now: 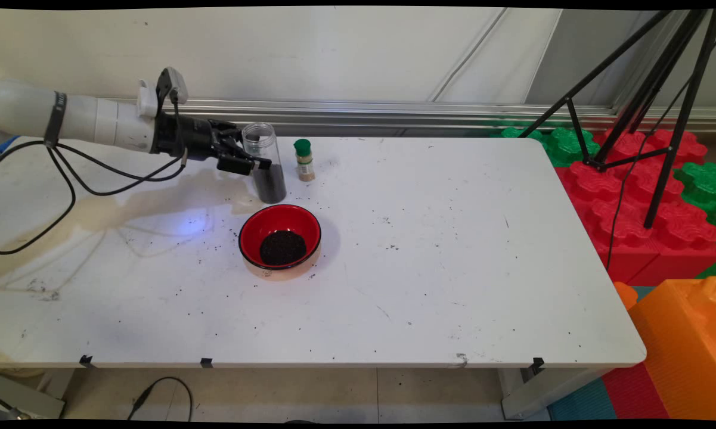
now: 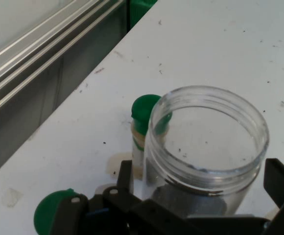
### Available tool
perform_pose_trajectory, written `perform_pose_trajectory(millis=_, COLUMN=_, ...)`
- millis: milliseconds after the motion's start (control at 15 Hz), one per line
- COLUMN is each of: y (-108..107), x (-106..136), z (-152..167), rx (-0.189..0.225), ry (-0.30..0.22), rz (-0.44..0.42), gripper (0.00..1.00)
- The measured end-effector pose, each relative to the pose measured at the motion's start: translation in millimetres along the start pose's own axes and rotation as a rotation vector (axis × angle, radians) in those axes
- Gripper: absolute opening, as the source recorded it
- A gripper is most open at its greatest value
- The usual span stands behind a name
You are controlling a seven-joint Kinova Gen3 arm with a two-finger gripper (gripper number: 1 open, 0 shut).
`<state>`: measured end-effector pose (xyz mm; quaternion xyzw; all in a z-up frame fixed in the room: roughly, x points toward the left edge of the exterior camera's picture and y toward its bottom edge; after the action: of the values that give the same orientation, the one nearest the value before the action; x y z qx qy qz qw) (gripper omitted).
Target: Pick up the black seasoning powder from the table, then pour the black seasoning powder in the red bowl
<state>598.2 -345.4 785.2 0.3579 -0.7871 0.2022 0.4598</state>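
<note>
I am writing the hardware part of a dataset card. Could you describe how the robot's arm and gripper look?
The arm is a white tube of rounded segments with a black band near its left end. Loose black cables hang from it in loops. A small white and black camera unit sits on top of the wrist. The gripper is black, with a jointed linkage and two fingers.

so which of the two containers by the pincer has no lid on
The clear jar between the pincer fingers: its mouth is open. The small bottle beside it wears a green cap.
</note>
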Motion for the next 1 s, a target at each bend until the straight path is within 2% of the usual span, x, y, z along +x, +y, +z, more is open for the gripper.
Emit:
perform_pose_trajectory(millis=733, y=-1.6, x=-9.0, z=14.6, rx=0.008, ry=0.027, rz=-0.015, gripper=1.00)
perform_pose_trajectory(millis=800, y=-1.7, x=-9.5, z=15.4, rx=0.008, ry=0.029, rz=-0.015, gripper=0.00)
perform_pose_trajectory(millis=1000, y=-2.6, x=-11.4, z=16.4, rx=0.008, ry=0.034, rz=-0.013, gripper=0.00)
